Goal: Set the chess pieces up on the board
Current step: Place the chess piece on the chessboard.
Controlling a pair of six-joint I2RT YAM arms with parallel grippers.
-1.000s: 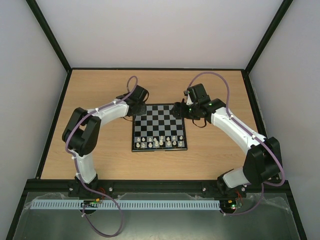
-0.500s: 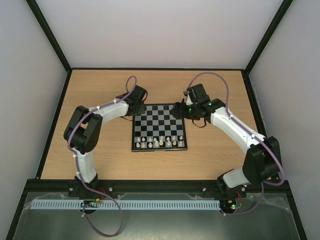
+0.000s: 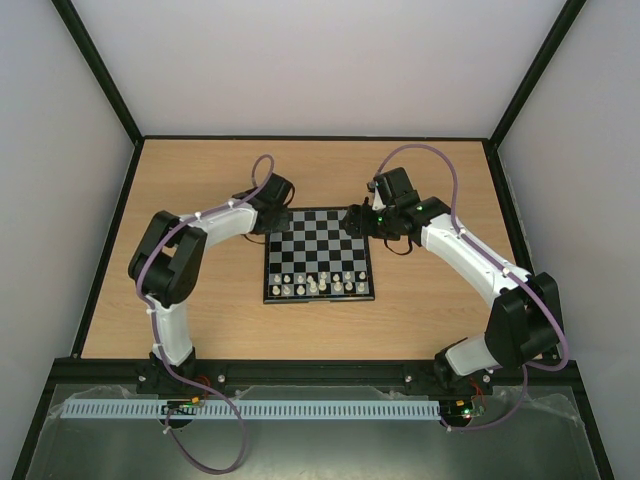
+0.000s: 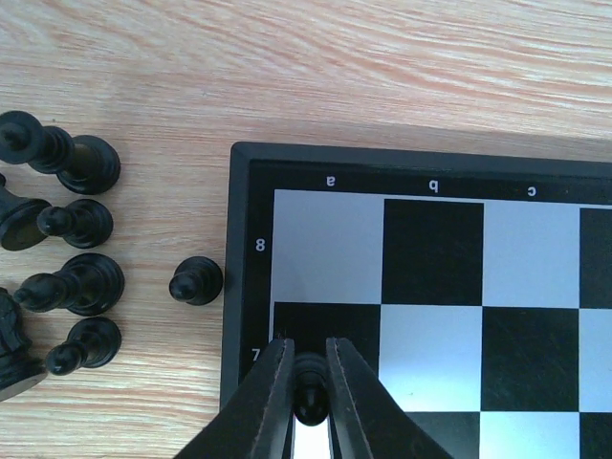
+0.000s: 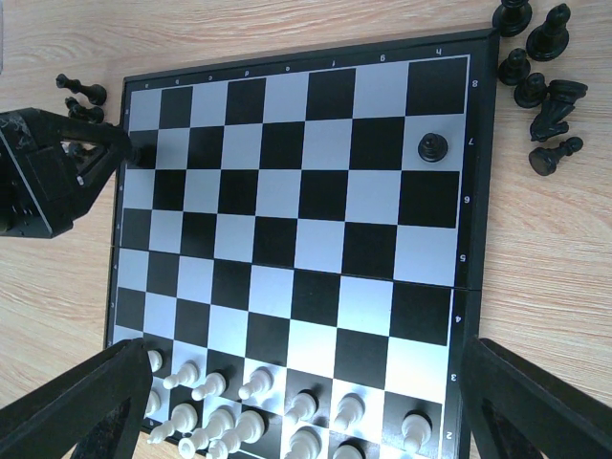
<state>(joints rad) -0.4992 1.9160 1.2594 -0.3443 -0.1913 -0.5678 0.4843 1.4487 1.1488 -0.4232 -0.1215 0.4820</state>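
Observation:
The board (image 3: 319, 222) lies between the two arms. Cream-white chess pieces (image 3: 320, 284) fill its near two rows and also show in the right wrist view (image 5: 287, 411). My left gripper (image 4: 309, 342) is shut on a black pawn (image 4: 311, 387) over the dark square at row 7 on the board's left edge (image 4: 249, 287). It also shows in the top view (image 3: 275, 222). My right gripper (image 5: 306, 346) is open and empty, above the board (image 5: 483, 191). One black pawn (image 5: 433, 146) stands on the far right of row 7.
Several black pieces (image 4: 67, 258) lie on the wooden table left of the board, one pawn (image 4: 196, 281) close to its border. More black pieces (image 5: 540, 86) lie off the board's far right corner. The left arm's gripper (image 5: 57, 172) reaches over the board's far left corner.
The left arm has shifted slightly toward the far left corner of the board. The right arm has not visibly moved.

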